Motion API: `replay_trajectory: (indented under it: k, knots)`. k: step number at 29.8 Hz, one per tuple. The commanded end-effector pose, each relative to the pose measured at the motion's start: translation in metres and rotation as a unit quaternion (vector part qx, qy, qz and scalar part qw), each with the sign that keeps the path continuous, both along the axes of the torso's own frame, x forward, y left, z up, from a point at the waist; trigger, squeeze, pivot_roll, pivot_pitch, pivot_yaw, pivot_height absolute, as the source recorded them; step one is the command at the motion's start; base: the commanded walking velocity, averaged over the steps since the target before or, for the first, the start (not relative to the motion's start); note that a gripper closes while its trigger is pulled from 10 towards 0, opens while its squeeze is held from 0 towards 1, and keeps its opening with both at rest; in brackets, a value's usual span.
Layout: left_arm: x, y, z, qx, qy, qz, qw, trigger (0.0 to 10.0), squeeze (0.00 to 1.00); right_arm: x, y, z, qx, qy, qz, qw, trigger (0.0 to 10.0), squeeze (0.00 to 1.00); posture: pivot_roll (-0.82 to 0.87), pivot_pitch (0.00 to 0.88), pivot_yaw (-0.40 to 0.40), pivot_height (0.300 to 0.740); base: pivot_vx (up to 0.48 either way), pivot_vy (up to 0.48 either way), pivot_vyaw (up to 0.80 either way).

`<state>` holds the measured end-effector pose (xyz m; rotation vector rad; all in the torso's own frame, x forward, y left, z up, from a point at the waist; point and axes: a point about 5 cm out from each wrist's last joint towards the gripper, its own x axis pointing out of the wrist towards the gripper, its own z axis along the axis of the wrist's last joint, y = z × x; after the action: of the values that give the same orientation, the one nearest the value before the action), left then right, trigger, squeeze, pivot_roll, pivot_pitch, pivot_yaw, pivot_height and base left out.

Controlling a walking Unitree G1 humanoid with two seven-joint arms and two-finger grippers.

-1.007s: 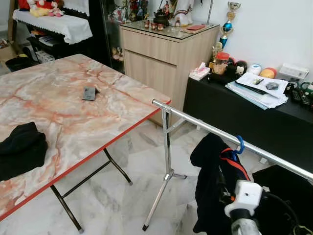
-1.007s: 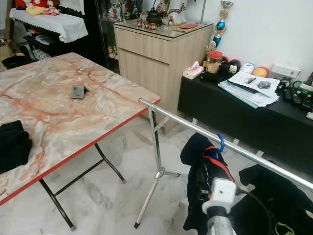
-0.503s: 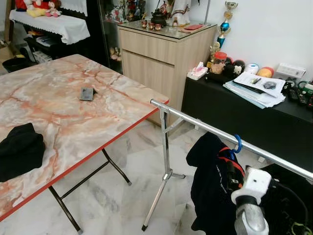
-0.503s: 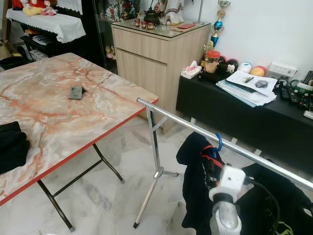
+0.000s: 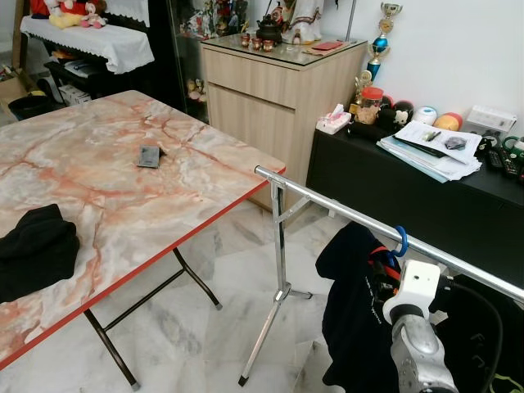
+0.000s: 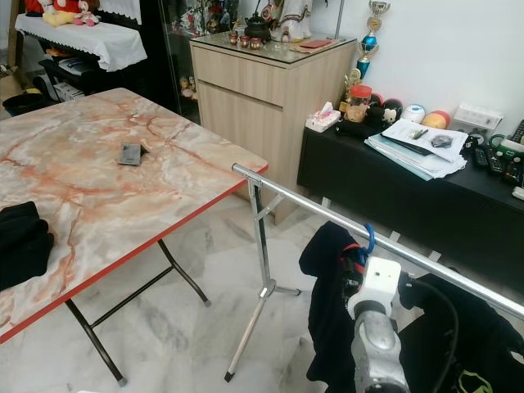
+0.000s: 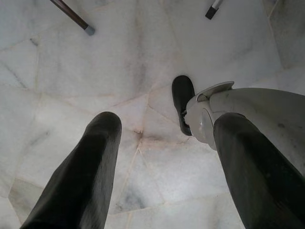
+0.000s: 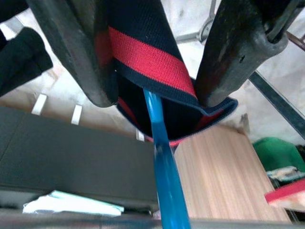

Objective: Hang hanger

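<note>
The right arm has come up closer to the rail since a second ago, and its white wrist now sits just under the blue hanger (image 5: pixel 400 239). The hanger's hook is over the silver rail (image 5: pixel 344 206), a little way in from the rail's left end. A dark shirt (image 5: pixel 352 311) with a red stripe at the neck hangs from the hanger. The right gripper (image 8: pixel 152 90) has its two black fingers (image 8: pixel 76 52) spread to either side of the shirt's collar and the blue hanger neck. They touch the cloth, but I cannot tell if they are squeezing it or have let go.

The left gripper (image 7: pixel 162 157) hangs down by the robot's leg, over the white marble floor (image 7: pixel 71 76), with its fingers apart and nothing between them.

The rail stands on thin metal legs on the floor. To its left is a pink marble table (image 5: pixel 106 188) with a red edge. A small dark gadget (image 5: pixel 149 155) lies near the table's middle, and a black bundle of cloth (image 5: pixel 33 250) lies by its near left edge. Behind the rail is a low black cabinet (image 5: pixel 409 196) with papers (image 5: pixel 430 151) on top, and beside it a wooden cupboard (image 5: pixel 270 90).
</note>
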<state>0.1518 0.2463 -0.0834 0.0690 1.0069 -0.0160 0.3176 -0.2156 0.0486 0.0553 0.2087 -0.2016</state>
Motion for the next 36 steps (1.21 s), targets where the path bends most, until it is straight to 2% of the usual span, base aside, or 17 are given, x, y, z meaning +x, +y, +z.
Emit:
replay_trajectory:
  k: [1, 10, 13, 14, 15, 16, 36]
  knots:
    - [-0.002, 0.002, 0.000, 0.003, 0.004, -0.001, 1.000, 10.0, 0.00, 0.002, -0.002, 0.000, -0.002, 0.011, -0.005, 1.000, 10.0, 0.00, 0.04, 0.000, 0.020, 0.740, 0.000, 0.000, 0.00]
    - [-0.002, 0.002, 0.000, 0.003, 0.005, -0.002, 1.000, 10.0, 0.00, 0.003, -0.001, -0.008, 0.004, 0.051, -0.005, 0.999, 10.0, 0.00, 0.04, 0.000, 0.022, 0.740, 0.000, 0.000, 0.00]
    - [-0.002, 0.002, 0.000, 0.003, 0.005, -0.002, 1.000, 10.0, 0.00, 0.003, -0.001, -0.008, 0.010, 0.048, -0.012, 0.999, 10.0, 0.00, 0.04, 0.000, 0.023, 0.740, 0.000, 0.000, 0.00]
    - [-0.002, 0.002, 0.000, 0.003, 0.005, -0.002, 1.000, 10.0, 0.00, 0.003, -0.001, -0.008, 0.010, 0.048, -0.013, 0.999, 7.1, 0.00, 0.04, 0.000, 0.023, 0.740, 0.000, 0.000, 0.00]
    - [-0.002, 0.002, 0.000, 0.003, 0.006, -0.002, 1.000, 10.0, 0.00, 0.003, -0.001, -0.008, 0.010, 0.047, -0.013, 0.999, 1.4, 0.00, 0.04, 0.000, 0.023, 0.740, 0.000, 0.000, 0.00]
    - [-0.002, 0.002, 0.000, 0.004, 0.006, -0.003, 1.000, 10.0, 0.00, 0.003, -0.001, -0.008, 0.011, 0.047, -0.013, 0.999, 0.0, 0.00, 0.04, 0.000, 0.023, 0.740, 0.000, 0.000, 0.00]
    - [-0.002, 0.003, 0.000, 0.005, 0.008, -0.004, 1.000, 10.0, 0.00, 0.001, 0.004, -0.014, 0.011, 0.063, -0.008, 0.998, 0.0, 0.00, 0.05, 0.000, 0.024, 0.740, 0.000, 0.000, 0.00]
